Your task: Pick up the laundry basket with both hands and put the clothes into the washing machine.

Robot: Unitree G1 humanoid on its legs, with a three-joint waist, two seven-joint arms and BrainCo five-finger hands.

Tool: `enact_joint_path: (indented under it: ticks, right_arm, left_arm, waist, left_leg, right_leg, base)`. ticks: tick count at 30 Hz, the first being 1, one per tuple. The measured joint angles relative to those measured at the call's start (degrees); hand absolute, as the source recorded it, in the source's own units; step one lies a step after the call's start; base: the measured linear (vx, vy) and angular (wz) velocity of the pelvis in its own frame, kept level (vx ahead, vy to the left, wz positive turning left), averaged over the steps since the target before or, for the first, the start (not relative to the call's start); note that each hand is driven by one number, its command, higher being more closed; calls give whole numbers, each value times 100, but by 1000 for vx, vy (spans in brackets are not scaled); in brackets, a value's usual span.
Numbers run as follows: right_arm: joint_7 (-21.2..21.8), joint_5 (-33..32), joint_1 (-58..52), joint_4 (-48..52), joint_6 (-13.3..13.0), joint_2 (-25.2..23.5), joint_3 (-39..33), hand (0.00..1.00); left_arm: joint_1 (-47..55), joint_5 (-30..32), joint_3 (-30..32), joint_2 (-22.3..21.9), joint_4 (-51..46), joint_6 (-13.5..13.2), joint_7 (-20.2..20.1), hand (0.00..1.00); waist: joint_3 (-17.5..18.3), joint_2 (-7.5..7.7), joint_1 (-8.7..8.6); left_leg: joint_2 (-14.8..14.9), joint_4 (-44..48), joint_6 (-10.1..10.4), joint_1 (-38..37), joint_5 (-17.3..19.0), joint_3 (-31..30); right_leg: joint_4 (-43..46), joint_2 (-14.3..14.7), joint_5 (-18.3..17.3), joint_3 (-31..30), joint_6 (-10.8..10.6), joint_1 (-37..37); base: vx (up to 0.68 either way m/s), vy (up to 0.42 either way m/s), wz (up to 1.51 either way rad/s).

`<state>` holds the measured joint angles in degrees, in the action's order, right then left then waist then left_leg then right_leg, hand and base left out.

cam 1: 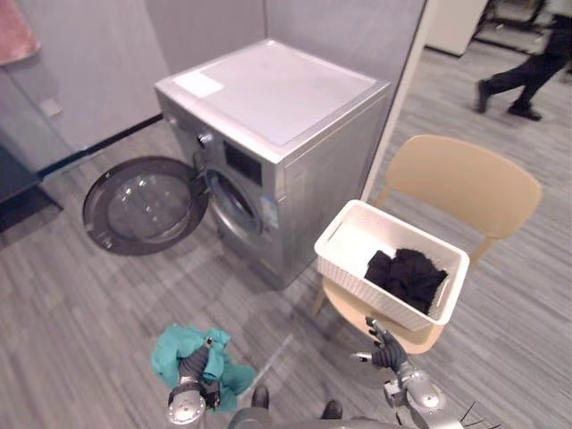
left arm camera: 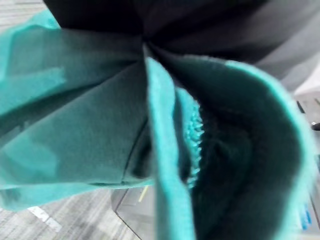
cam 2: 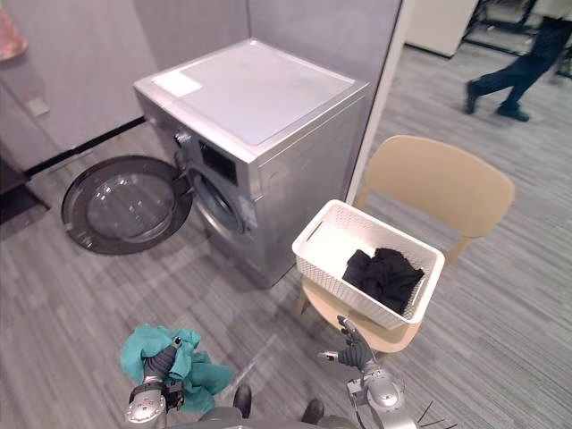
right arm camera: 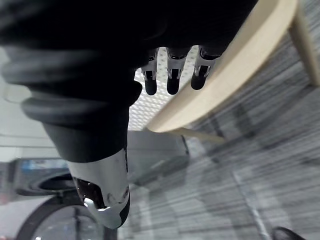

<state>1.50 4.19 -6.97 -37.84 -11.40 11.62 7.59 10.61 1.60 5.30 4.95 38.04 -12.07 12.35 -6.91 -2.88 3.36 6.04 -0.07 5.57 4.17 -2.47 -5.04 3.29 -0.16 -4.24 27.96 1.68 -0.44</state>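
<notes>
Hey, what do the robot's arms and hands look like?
The left arm and right arm are silver-grey. The left hand and right hand wear dark ribbed covers. The right hand's fingers are silver with dark tips, its thumb silver too.

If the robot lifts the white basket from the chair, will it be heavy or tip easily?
Probably light: the white basket holds only a small heap of dark clothes. They lie toward one end, so it may tilt slightly there. Its perforated walls look stiff.

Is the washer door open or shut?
Open: the door is swung wide, beside the washer, leaving the drum opening exposed.
</notes>
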Motion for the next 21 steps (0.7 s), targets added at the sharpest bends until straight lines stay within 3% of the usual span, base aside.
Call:
enact_joint_path:
  ticks: [1, 3, 4, 5, 6, 8, 9, 10, 11, 12, 13, 14, 15, 16, 17, 18, 19, 20, 21]
  right_arm:
    - [-64, 50, 120, -135, 67, -2, -85, 0]
    - [-228, 142, 287, -327, 132, -11, -157, 0]
    - [-290, 175, 302, -371, 171, -54, -278, 0]
    - [-335, 203, 320, -397, 178, -65, -360, 0]
    - [-416, 213, 426, -523, 190, -23, -462, 0]
    - [-466, 215, 548, -675, 237, 13, -499, 0]
    - [-519, 212, 666, -695, 290, 0, -510, 0]
    - [-521, 210, 689, -694, 292, -32, -529, 0]
    - [-514, 211, 728, -688, 291, -157, -549, 0]
    - [-509, 215, 724, -682, 289, -335, -552, 0]
    - [-506, 216, 707, -681, 288, -367, -546, 0]
    - [-504, 220, 690, -682, 292, -392, -544, 0]
    - [-503, 221, 687, -680, 298, -406, -544, 0]
    - [-485, 234, 614, -619, 311, -380, -544, 0]
    - [-479, 267, 515, -566, 313, -379, -540, 0]
    - [-464, 276, 476, -568, 316, -401, -533, 0]
    - [-433, 276, 382, -560, 313, -466, -497, 0]
    - [-401, 275, 330, -552, 312, -474, -424, 0]
    - [-395, 275, 287, -548, 311, -482, -415, 0]
  left_arm:
    - [-65, -34, -12, -27, 1, 18, 1, 100]
    - [-86, -127, -27, -52, 0, 39, 1, 100]
    - [-119, -137, -33, -77, 4, 48, 1, 100]
    - [-181, -155, -63, -127, 5, 46, 8, 100]
    - [-256, -159, -110, -215, 19, 45, 8, 100]
    - [-239, -166, -124, -273, 85, 49, 6, 100]
    - [-195, -201, -119, -242, 95, 55, 7, 100]
    - [-227, -202, -120, -208, 94, 53, 7, 100]
    - [-268, -206, -117, -116, 95, 49, 5, 100]
    - [-263, -207, -119, -12, 106, 50, -9, 100]
    - [-240, -207, -118, -2, 106, 50, -13, 100]
    - [-150, -208, -121, -20, 107, 51, -49, 100]
    - [-125, -207, -120, -19, 128, 56, -94, 100]
    - [-15, -206, -138, -40, 126, 61, -149, 100]
    - [34, -204, -136, -9, 125, 64, -196, 100]
    - [33, -203, -135, 30, 123, 64, -214, 100]
    - [30, -196, -136, 157, 123, 64, -226, 100]
    - [36, -196, -136, 216, 123, 63, -225, 100]
    - [47, -196, -134, 224, 123, 62, -220, 100]
  waist:
    - [-159, -67, 13]
    - [-241, -125, 23]
    - [-258, -94, 19]
    - [-292, -47, 3]
    - [-321, -81, -81]
    - [-320, -174, -113]
    - [-327, -217, -124]
    - [-347, -194, -126]
    - [-448, -17, -91]
    - [-516, 189, -94]
    - [-522, 243, -86]
    - [-518, 259, -86]
    - [-547, 310, -92]
    - [-554, 319, -126]
    - [-588, 326, -231]
    - [-609, 319, -262]
    - [-690, 334, -296]
    - [-741, 363, -328]
    - [-769, 341, -366]
  left_leg:
    - [-35, 69, -4, 132, -6, -105]
    - [-78, 108, -381, 363, 72, 93]
    - [-63, 79, -770, 472, 281, 598]
    - [-15, 94, -859, 523, 345, 1151]
    - [101, 188, -826, 664, 308, 2131]
    - [236, 276, -730, 591, 83, 3134]
    - [275, 271, -554, 508, -135, 3359]
    - [234, 286, -554, 509, -135, 3305]
    - [136, 353, -556, 498, -134, 3145]
    - [-27, 538, -639, 501, -14, 3000]
    - [-69, 654, -661, 501, 129, 2980]
    - [-126, 936, -672, 500, 562, 2885]
    - [-223, 1087, -722, 500, 681, 2841]
    - [-426, 1276, -816, 471, 995, 2627]
    - [-545, 1410, -889, 356, 1226, 2465]
    - [-557, 1479, -901, 311, 1312, 2366]
    - [-565, 1521, -938, 127, 1437, 2133]
    - [-579, 1485, -938, -60, 1517, 1998]
    - [-592, 1472, -949, -138, 1549, 1941]
  right_leg:
    - [118, -74, -81, 210, -27, -4]
    - [303, -250, -208, 616, -50, -116]
    - [260, -407, -220, 931, -77, -114]
    - [259, -551, -198, 1165, -99, -132]
    - [387, -731, -197, 1536, -99, -161]
    - [581, -885, -259, 1856, -151, -172]
    - [695, -954, -314, 2134, -237, -106]
    - [699, -992, -312, 2184, -239, -62]
    - [700, -1080, -316, 2282, -261, 78]
    - [852, -1299, -422, 2384, -463, 256]
    - [1019, -1418, -507, 2401, -590, 297]
    - [1590, -1719, -755, 2370, -768, 314]
    - [2000, -1952, -861, 2312, -772, 288]
    - [3092, -2492, -889, 1835, -478, 52]
    - [4057, -2743, -696, 921, 51, -393]
    - [4382, -2659, -736, 381, 56, -605]
    - [4960, -2190, -1042, -649, -210, -1026]
    - [5172, -1824, -1210, -1088, -346, -1350]
    - [5152, -1686, -1242, -1133, -367, -1498]
  base:
    - [-83, 18, 87]
    - [-71, 34, 103]
    - [60, 64, 129]
    - [145, 114, 180]
    - [158, 129, 164]
    - [216, 193, 124]
    - [239, 187, 89]
    - [185, 108, 92]
    - [134, 74, 84]
    - [124, 80, 86]
    - [130, 141, 80]
    - [108, 148, 48]
    - [134, 212, 63]
    - [202, 281, 73]
    - [224, 265, 75]
    - [275, 212, 82]
    - [280, 86, 82]
    - [293, 66, 82]
    - [321, 37, 69]
